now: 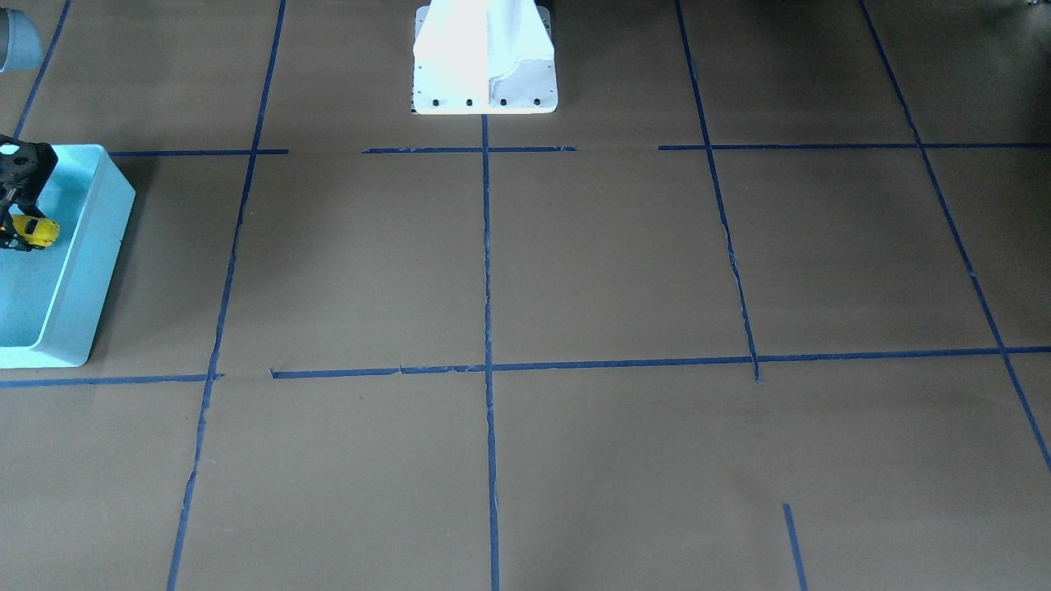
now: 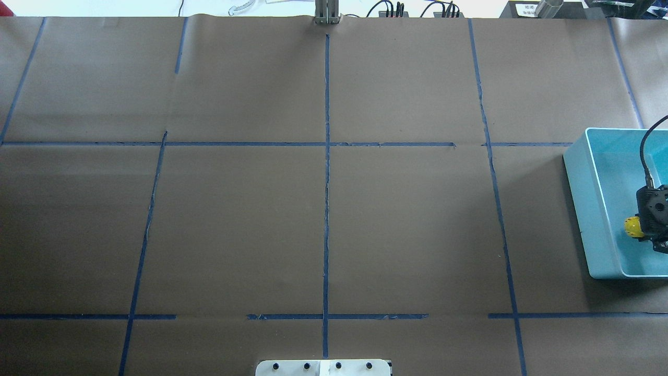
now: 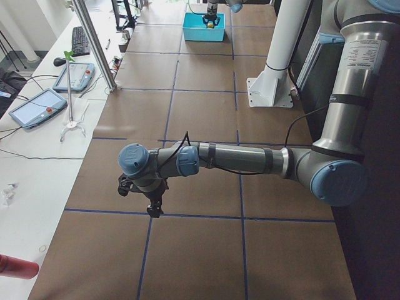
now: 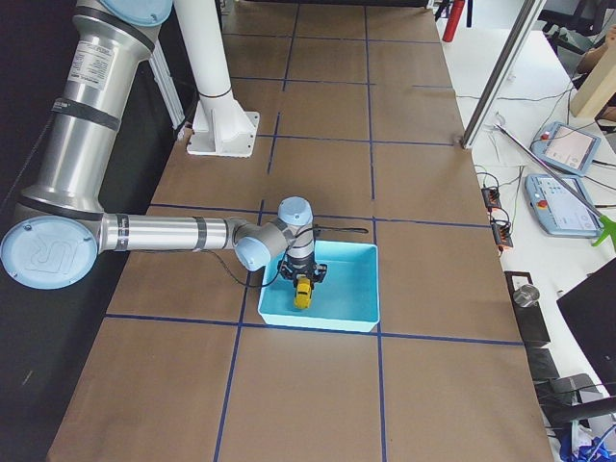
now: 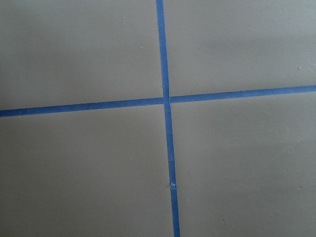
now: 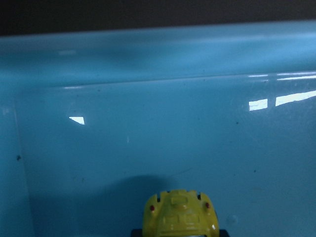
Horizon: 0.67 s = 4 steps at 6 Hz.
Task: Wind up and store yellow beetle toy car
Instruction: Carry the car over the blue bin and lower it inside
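Tips of the right gripper clamp the yellow beetle toy car, which hangs under it just above the floor of the light blue bin. The left gripper hangs well apart over the table; its jaws are wide open.

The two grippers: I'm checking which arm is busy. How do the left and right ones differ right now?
The right gripper holds the yellow beetle toy car; the left gripper shows nothing in it. The right gripper hangs over the light blue bin; the left gripper hangs over the brown table, far from the bin. Both point downward.
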Each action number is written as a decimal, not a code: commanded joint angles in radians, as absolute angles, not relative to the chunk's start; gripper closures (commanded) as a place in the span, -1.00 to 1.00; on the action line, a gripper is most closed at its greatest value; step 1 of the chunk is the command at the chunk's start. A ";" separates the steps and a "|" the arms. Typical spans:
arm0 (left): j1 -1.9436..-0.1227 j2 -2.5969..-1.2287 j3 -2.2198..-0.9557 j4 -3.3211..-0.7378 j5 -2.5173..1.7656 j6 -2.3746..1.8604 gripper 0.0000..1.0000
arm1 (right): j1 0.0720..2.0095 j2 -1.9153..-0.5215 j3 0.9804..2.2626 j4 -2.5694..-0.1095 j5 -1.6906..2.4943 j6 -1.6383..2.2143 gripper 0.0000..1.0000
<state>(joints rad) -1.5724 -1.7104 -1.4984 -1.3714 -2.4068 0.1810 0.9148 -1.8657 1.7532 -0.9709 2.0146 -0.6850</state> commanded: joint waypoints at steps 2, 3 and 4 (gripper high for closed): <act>-1.572 -1.710 -1.497 -1.373 -2.407 0.181 -1.00 | 0.900 -1.829 1.717 -0.968 2.014 -0.681 0.08; -1.572 -1.710 -1.496 -1.373 -2.407 0.183 -1.00 | 0.902 -1.829 1.717 -0.965 2.019 -0.684 -0.55; -1.571 -1.712 -1.497 -1.373 -2.407 0.181 -1.00 | 0.907 -1.836 1.723 -0.935 2.023 -0.693 -1.00</act>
